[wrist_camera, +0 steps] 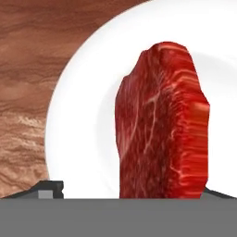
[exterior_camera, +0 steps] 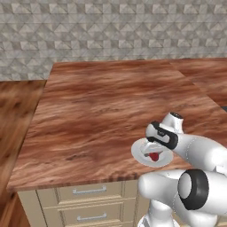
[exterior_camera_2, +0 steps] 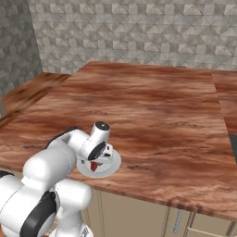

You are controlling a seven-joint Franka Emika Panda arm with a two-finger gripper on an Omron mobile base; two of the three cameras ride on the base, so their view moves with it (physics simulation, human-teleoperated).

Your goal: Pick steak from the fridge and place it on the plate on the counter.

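Pincer (wrist_camera: pixel 125 192) tips stand wide apart at the bottom of our hand view, one dark tip low at the left and the other just peeking out past the steak's lower right edge, with neither pad pressing the meat. Directly ahead of the pincer, between those spread tips, the steak (wrist_camera: pixel 162 125) stands on edge, a marbled red slab seen against the white plate (wrist_camera: pixel 83 134), which spreads out beneath and beyond it. To the left of the pincer in that view we see bare reddish-brown bench (wrist_camera: pixel 28 69) past the plate's rim.

From our left base camera, the pincer (exterior_camera: pixel 153 150) hangs low over the plate (exterior_camera: pixel 138 153), which sits near the front edge of the bench (exterior_camera: pixel 102 111), above beige drawers (exterior_camera: pixel 88 191) with silver handles. A small patch of red steak (exterior_camera: pixel 154 156) shows on the plate just under the pincer.

From our right base camera, the pincer (exterior_camera_2: pixel 99 161) points down at the same plate (exterior_camera_2: pixel 113 164), and the steak (exterior_camera_2: pixel 94 166) shows as a red sliver right beneath it, on the plate (exterior_camera_2: pixel 113 164). Grey patterned tiles (exterior_camera_2: pixel 139 32) back the bench (exterior_camera_2: pixel 148 111) well beyond the pincer.
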